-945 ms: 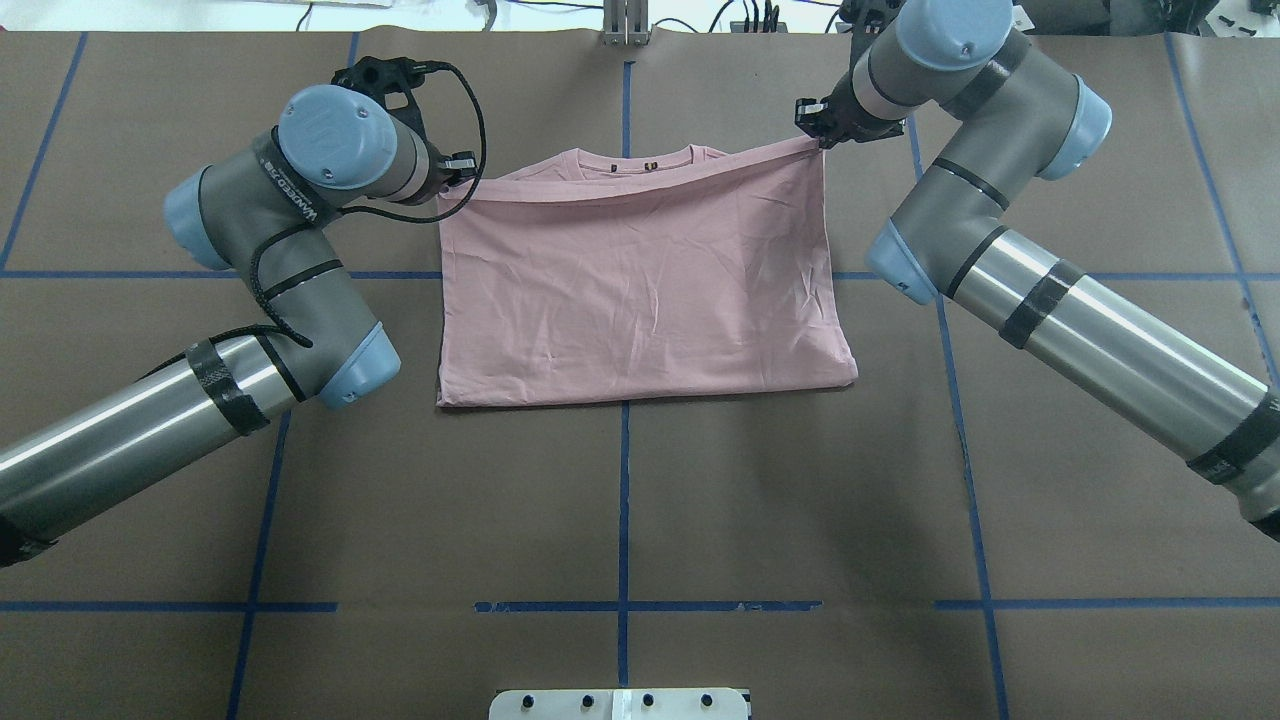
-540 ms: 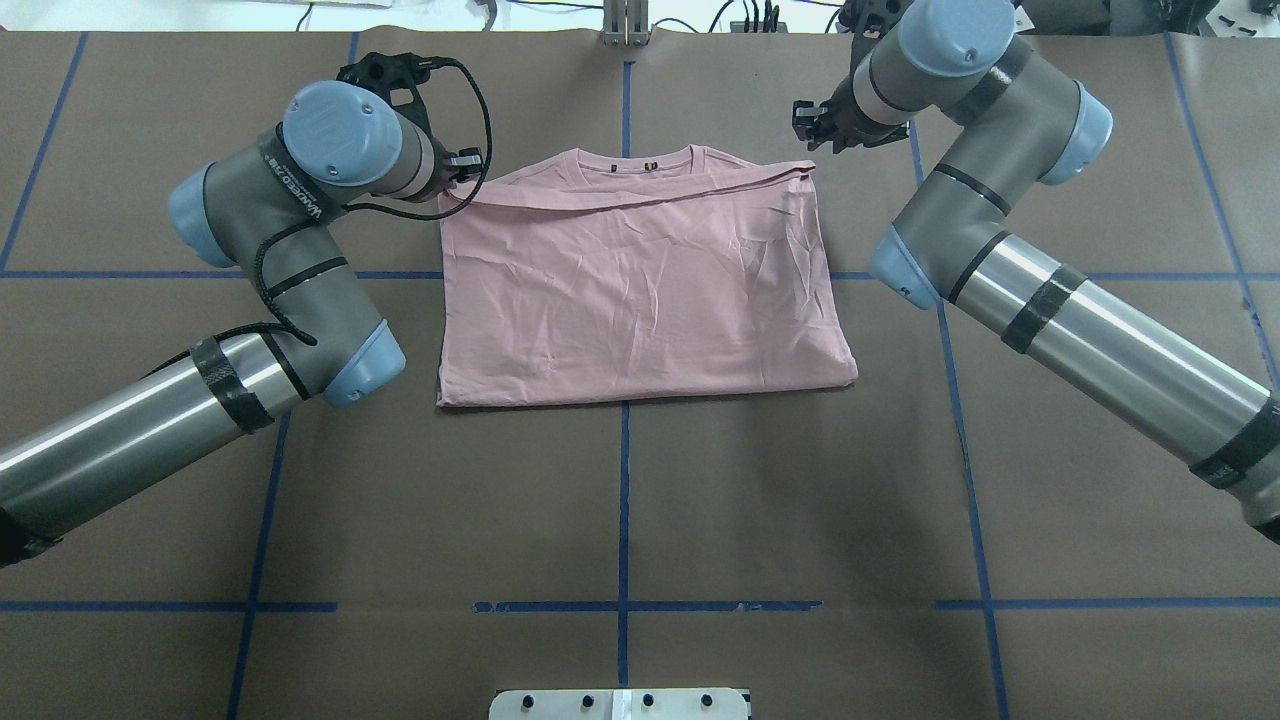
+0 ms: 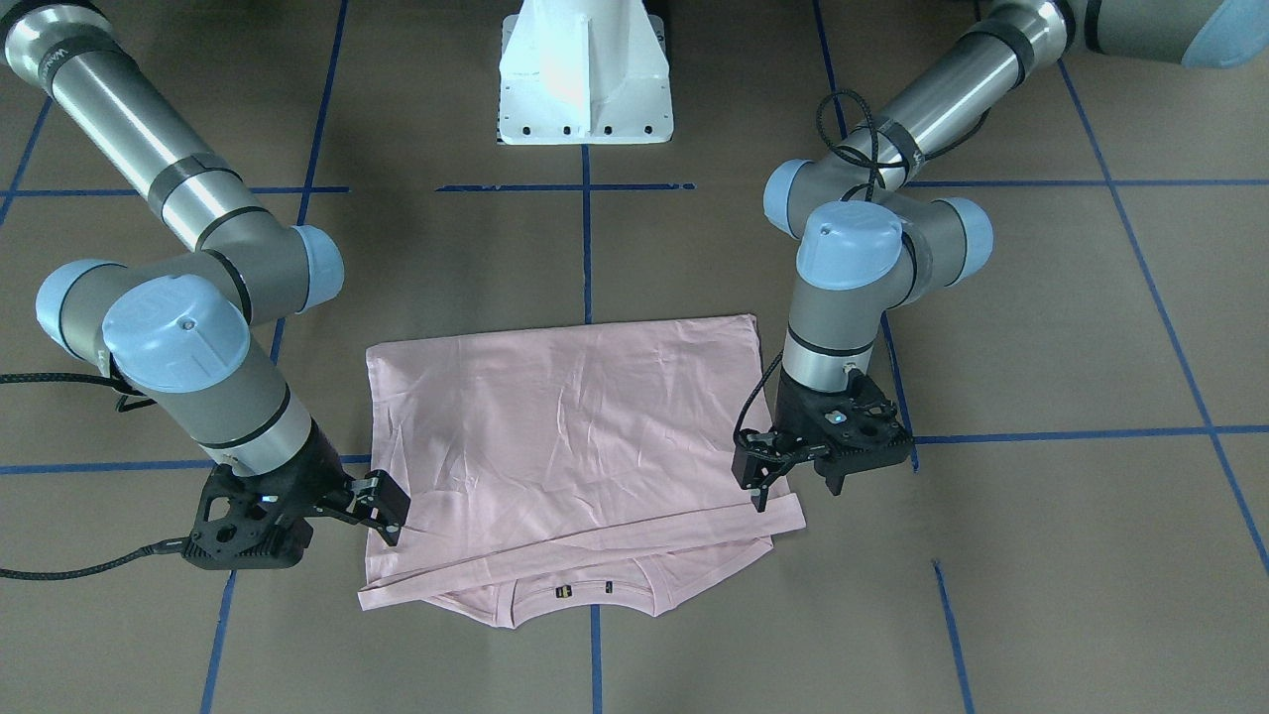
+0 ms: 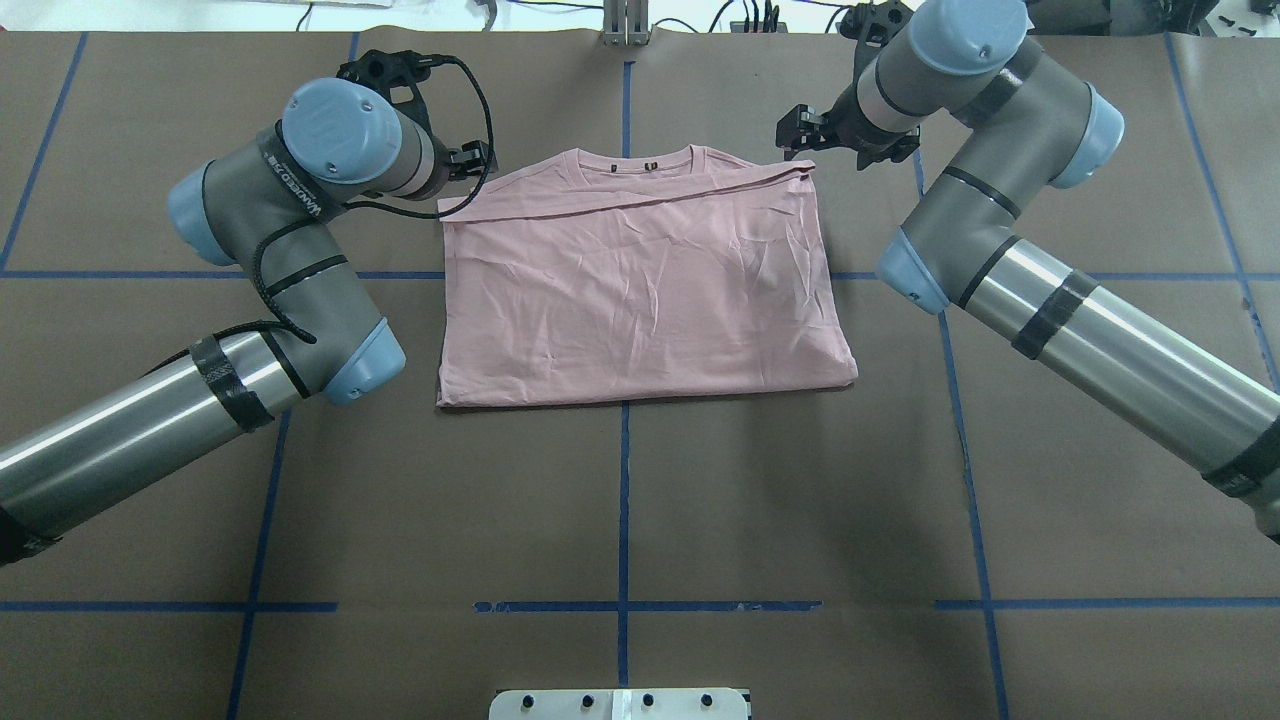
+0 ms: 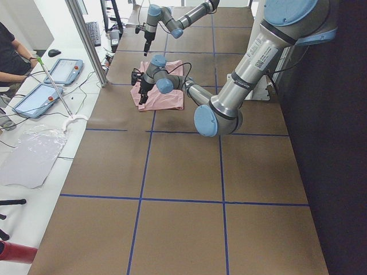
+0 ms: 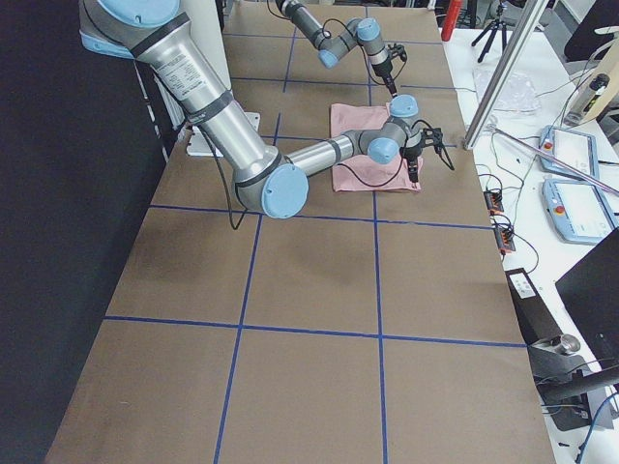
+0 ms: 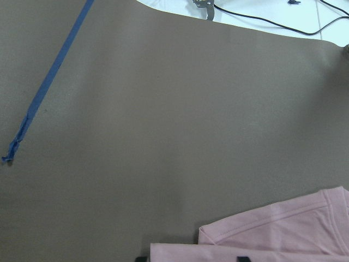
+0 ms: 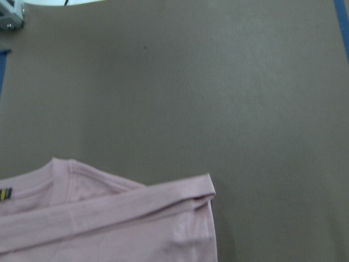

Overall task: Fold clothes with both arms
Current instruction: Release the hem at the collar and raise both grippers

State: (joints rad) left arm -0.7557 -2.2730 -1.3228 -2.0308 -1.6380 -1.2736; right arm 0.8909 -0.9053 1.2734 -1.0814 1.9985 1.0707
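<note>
L gripper (image 4: pixel 478 160) & R gripper (image 4: pixel 798 130) are hovering jaws apart, gripping nothing, by T-shirt (image 4: pixel 640 290) far corners; fold is lying flat, so prob. no hold needed.

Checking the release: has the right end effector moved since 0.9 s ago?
Yes. The right end effector has shifted slightly away from the collar end, still by the corner of the T-shirt.

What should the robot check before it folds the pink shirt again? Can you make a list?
1. Left tool open: ok.
2. Right tool open, holding nothing: ok.
3. T-shirt lying flat on the table: ok.
4. Top edge lined up: not ok, it slants and the collar peeks out.
5. Left tool clear of the T-shirt: cannot tell.
</note>
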